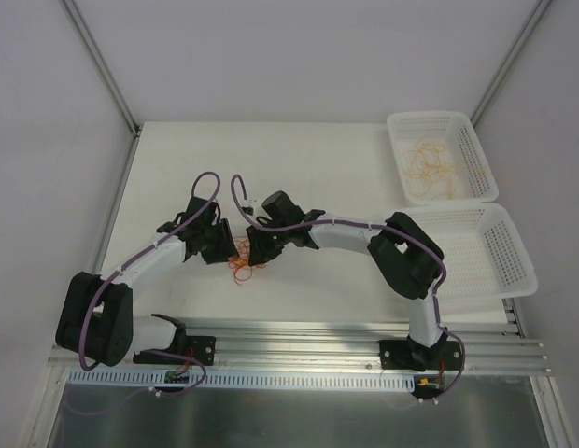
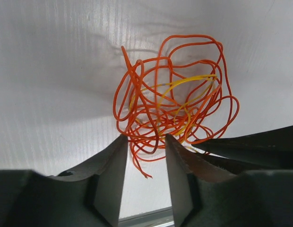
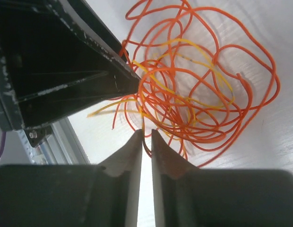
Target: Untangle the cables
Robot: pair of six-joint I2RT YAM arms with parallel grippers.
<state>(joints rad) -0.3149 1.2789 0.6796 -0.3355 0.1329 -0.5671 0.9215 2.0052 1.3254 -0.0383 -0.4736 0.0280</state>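
The cables [image 1: 241, 268] are a tangle of thin red-orange strands with a few yellow ones, lying on the white table [image 1: 317, 159] between both grippers. In the left wrist view the tangle [image 2: 151, 125] sits at the tips of my left gripper [image 2: 145, 139], which is open. Several loops and a loose end lie in its gap. My right gripper [image 3: 145, 135] is nearly closed, with a narrow gap left. One strand of the tangle [image 3: 184, 109] runs into that gap at the tips. From above, the left gripper [image 1: 229, 252] and right gripper [image 1: 255, 252] face each other across the bundle.
A white basket [image 1: 467, 131] at the far right holds pale yellow-orange wires [image 1: 430, 168]. A second white basket [image 1: 514, 271] stands in front of it. The other gripper's dark fingers [image 2: 260, 142] crowd the tangle. The metal rail [image 1: 299, 341] marks the near table edge.
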